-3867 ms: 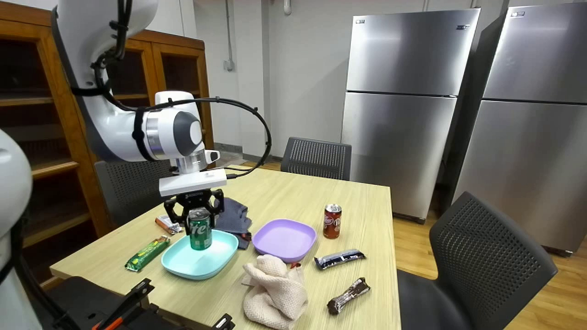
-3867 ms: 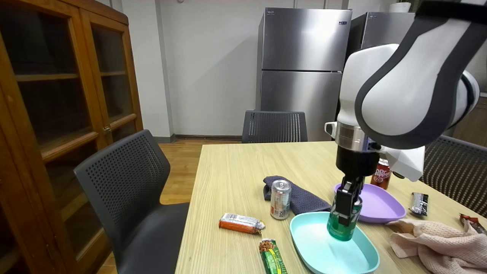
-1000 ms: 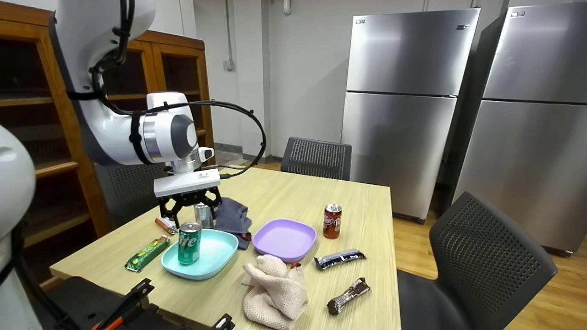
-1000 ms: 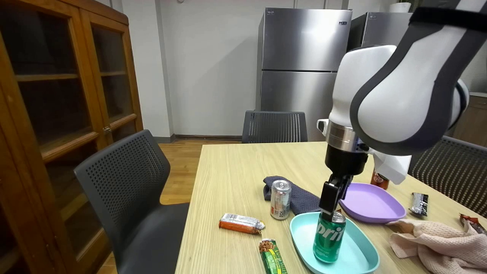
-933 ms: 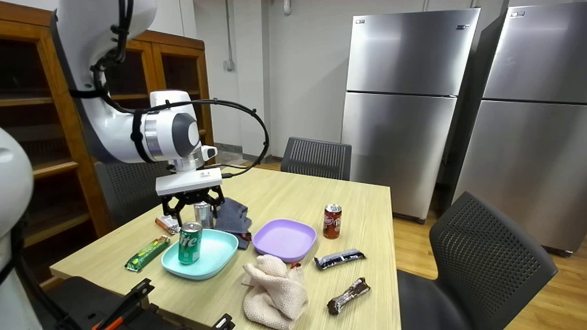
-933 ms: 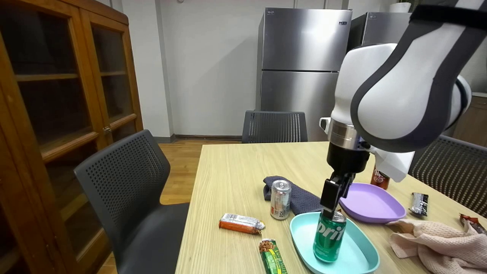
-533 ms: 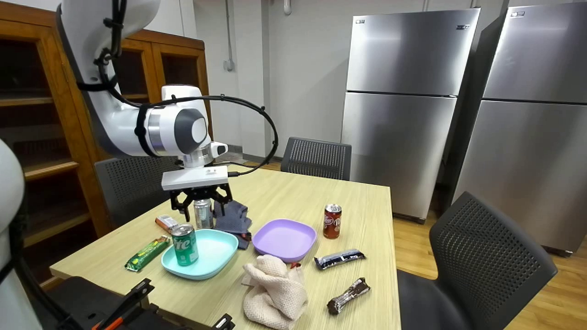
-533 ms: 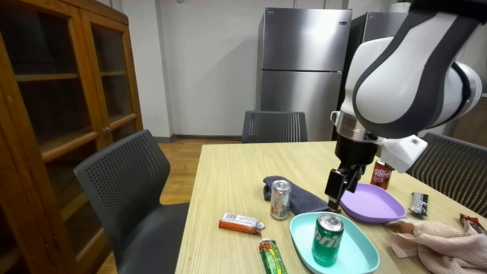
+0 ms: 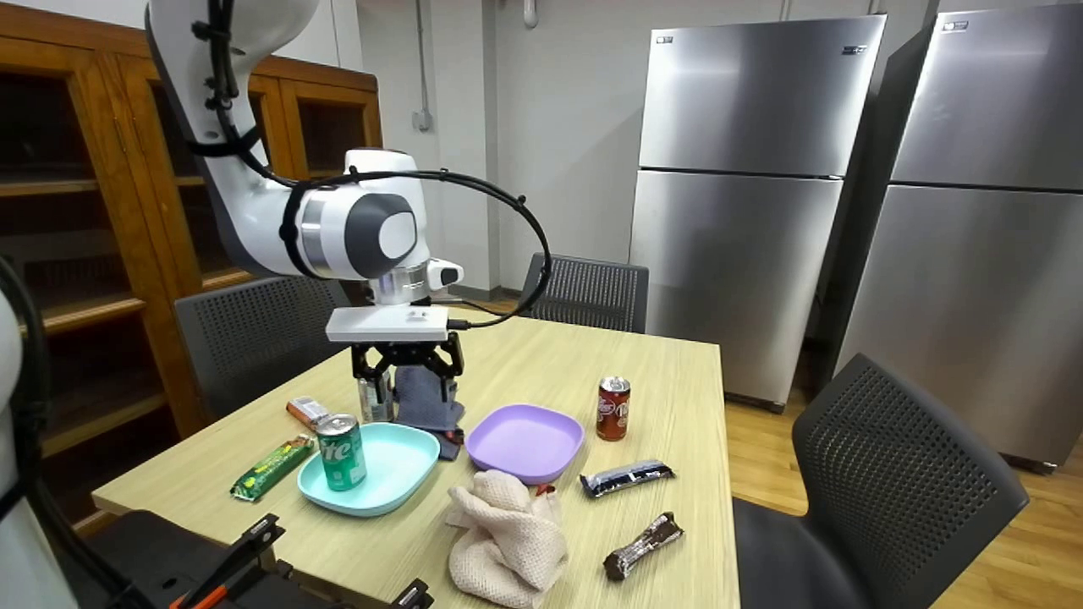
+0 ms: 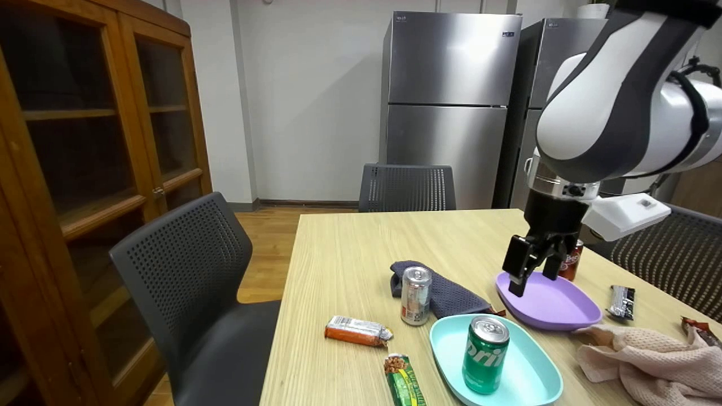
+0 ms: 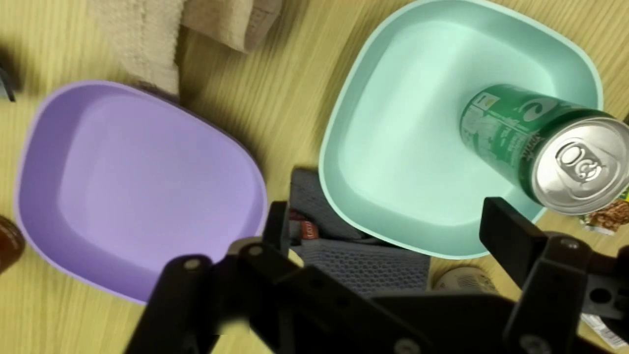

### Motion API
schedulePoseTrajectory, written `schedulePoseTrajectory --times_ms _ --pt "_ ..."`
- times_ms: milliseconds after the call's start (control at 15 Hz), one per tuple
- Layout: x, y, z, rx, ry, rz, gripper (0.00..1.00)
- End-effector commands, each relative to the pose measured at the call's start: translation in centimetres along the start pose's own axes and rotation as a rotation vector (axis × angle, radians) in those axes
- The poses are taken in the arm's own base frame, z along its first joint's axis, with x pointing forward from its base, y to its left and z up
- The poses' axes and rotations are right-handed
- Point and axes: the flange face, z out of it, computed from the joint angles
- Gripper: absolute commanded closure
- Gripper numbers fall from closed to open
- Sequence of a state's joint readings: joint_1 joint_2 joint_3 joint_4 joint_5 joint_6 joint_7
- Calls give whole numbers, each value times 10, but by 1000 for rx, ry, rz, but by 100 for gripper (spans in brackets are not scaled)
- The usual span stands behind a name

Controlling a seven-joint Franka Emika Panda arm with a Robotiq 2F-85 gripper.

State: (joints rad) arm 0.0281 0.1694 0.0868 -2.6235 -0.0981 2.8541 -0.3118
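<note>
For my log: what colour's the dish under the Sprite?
The dish is light turquoise, clearest in the wrist view.

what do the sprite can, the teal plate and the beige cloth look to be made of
The Sprite can looks like metal, probably aluminium: bare silvery lid with a pull tab, glossy green print. The teal plate seems smooth, satin plastic: even colour, soft sheen, rounded moulded rim; silicone is possible. The beige cloth looks like matte textile: waffle texture and soft folds; fibre unclear.

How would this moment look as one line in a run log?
gripper: open, holding nothing, above table | green can: in teal tray | red can: on table beside purple tray
</note>
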Motion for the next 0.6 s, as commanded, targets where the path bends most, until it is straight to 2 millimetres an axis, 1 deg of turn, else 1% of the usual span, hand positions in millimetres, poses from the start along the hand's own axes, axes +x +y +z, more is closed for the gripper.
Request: schedulePoseTrajectory --times_ms 0,200,533 --pt "-13 38 -12 -2 -10 121 0" --pt "-27 72 -13 -21 -14 207 0" --pt "-61 131 -14 -38 -10 337 0"
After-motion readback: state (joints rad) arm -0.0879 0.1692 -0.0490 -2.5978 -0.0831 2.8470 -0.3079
